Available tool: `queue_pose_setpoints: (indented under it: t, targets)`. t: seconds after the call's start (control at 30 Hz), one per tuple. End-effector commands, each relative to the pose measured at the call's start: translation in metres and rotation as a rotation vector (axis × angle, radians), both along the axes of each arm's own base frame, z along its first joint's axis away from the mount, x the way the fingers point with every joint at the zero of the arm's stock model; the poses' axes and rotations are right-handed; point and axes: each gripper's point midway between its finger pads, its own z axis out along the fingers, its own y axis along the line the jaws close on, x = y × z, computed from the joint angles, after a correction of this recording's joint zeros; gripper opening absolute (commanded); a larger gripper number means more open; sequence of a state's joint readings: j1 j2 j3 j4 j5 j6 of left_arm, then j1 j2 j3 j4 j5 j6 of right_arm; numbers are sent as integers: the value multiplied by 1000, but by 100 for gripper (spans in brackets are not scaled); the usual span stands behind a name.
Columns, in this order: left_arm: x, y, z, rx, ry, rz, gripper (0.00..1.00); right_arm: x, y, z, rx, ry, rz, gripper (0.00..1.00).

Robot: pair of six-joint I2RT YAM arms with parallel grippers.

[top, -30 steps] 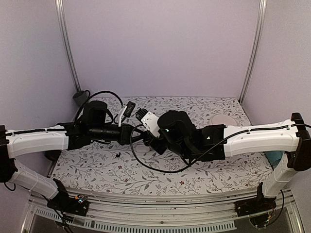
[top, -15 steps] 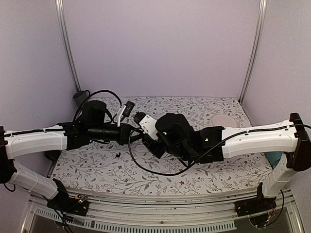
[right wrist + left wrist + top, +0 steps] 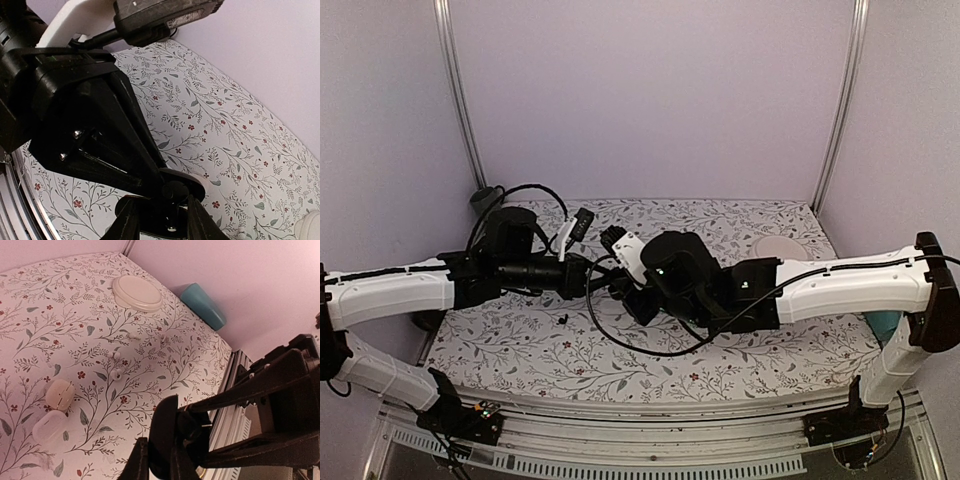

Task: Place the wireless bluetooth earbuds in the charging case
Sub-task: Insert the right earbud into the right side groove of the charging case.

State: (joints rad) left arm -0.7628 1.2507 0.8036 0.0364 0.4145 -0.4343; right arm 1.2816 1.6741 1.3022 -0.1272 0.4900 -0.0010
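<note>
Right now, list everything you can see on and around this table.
charging case: one, black, between both pincers' tips
possible earbud: one, black, on cloth beside left arm
oval pebble-like objects: two, white, side by side on cloth
round dish: one, cream, far right corner
small bits: about four, white, mid-cloth
teal container: one, right edge by wall
tablecloth: one, white floral
left pincer: black, shut on charging case
right pincer: black, tips at case, grip unclear
</note>
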Motion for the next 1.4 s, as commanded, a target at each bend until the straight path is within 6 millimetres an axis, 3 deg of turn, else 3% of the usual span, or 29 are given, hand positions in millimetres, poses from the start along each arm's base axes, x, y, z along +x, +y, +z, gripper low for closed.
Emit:
queue_pose_setpoints:
  t: [0.0, 0.93, 1.2, 1.37]
  targets:
    - [9, 3, 32, -57, -88, 21, 0, -2, -10, -16, 4, 90, -12, 35]
    - [9, 4, 5, -15, -58, 32, 0, 11, -15, -8, 172, 237, -23, 41]
    - [11, 5, -4, 6, -70, 43, 0, 12, -19, 17, 293, 300, 27, 44]
    - [10, 4, -6, 34, -111, 46, 0, 15, -33, 28, 421, 423, 60, 44]
